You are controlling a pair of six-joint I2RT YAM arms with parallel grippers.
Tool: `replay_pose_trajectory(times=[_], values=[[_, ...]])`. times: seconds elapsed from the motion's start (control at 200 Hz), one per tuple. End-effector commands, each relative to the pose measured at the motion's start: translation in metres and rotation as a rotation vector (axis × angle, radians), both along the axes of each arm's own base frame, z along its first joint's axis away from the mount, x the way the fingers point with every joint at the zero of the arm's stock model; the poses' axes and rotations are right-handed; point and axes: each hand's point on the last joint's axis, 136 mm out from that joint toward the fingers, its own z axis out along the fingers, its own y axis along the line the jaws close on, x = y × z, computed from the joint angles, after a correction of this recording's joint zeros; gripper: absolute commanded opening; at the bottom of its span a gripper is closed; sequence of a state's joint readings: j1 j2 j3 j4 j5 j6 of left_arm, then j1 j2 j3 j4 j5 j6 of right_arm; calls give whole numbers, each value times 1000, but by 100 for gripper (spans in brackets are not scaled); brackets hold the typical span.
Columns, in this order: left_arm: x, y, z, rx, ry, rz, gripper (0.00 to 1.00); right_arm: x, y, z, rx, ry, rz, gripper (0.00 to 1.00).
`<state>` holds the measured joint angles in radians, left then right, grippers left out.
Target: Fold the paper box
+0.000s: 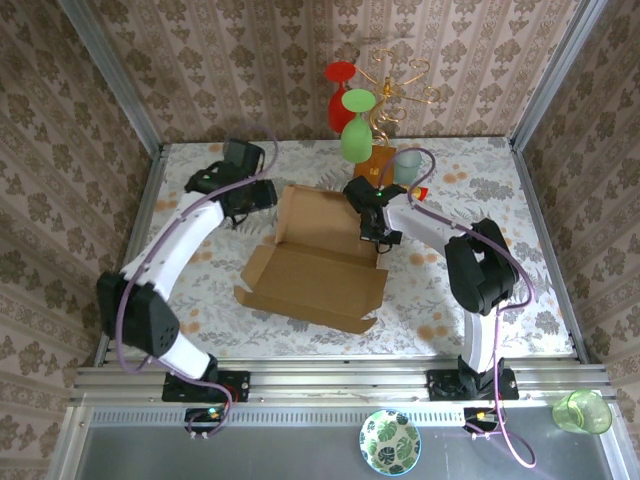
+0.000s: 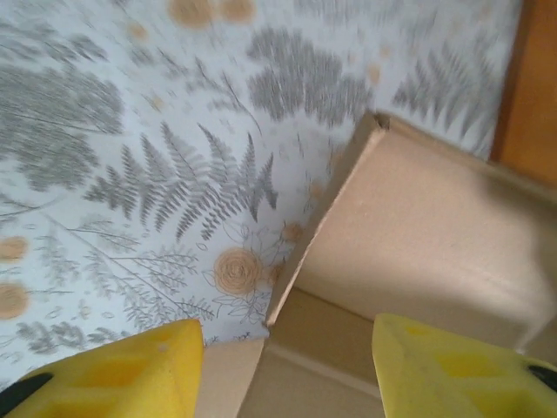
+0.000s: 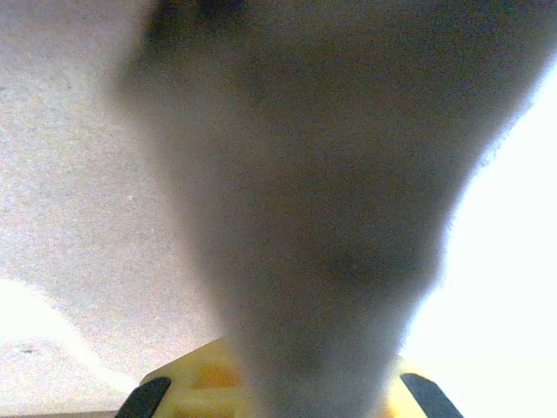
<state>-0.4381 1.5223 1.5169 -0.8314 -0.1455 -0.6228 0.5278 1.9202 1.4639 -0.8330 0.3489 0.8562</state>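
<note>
Blurred grey-brown sheet (image 3: 322, 218) sits right against the right wrist lens, rising between the yellow pads (image 3: 196, 392). It is probably a flap of the box, but too smeared to be sure.

The paper box (image 1: 318, 272) lies mid-table between both arms. Its long axis runs left-right, slightly skewed. The base panel is flat, the rear panel is tipped up, and small side flaps splay at the ends.

The right gripper (image 1: 375, 233) is at the right end of the rear panel, on the box edge. Clamped on cardboard or only resting there, cannot tell.

The left gripper (image 2: 285, 338) is released, its fingers (image 2: 130, 367) part open, just off the panel's far-left corner. The corner edge runs up from the gap between the fingers and off to the right, with no contact seen.

Judgement: the right arm is nearer and likely the holder, and the left must shift right onto the corner before it can raise or tuck anything.

- **Under everything:** floral tablecloth (image 1: 200, 290).
- **Behind the box, near it:** gold wire rack (image 1: 400, 80) on a wooden base (image 1: 380, 160), with a red glass (image 1: 340, 100) and a green glass (image 1: 357, 128).
- **Near edge, off the cloth:** leaf-pattern bowl (image 1: 390, 441) and green cup (image 1: 582, 411).
</note>
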Motion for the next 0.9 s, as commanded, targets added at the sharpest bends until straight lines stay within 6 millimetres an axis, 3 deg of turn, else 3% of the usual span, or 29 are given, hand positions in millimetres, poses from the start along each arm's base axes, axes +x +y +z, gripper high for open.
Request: replay_pose_trajectory(times=[0.0, 0.08, 0.26, 0.385, 0.41, 0.57, 0.755, 0.895], values=[[-39, 39, 18, 40, 106, 231, 49, -18, -7, 4, 77, 21, -151, 0], [-69, 53, 23, 59, 202, 322, 46, -22, -5, 4, 132, 13, -223, 0], [-139, 49, 22, 43, 315, 346, 51, -25, 11, 0, 268, 14, -347, 0], [-167, 49, 9, 1, 379, 377, 52, -26, 16, -5, 301, 23, -406, 0], [-170, 49, 5, 2, 392, 378, 57, -26, 16, -6, 305, 25, -414, 0], [-174, 40, -18, -10, 452, 392, 63, -27, 23, -14, 337, 48, -437, 0], [-149, 14, -47, -138, 425, 423, 67, -27, 29, -18, 368, 66, -440, 0], [-131, 6, -49, -146, 392, 442, 68, -29, 30, -19, 373, 73, -441, 0]])
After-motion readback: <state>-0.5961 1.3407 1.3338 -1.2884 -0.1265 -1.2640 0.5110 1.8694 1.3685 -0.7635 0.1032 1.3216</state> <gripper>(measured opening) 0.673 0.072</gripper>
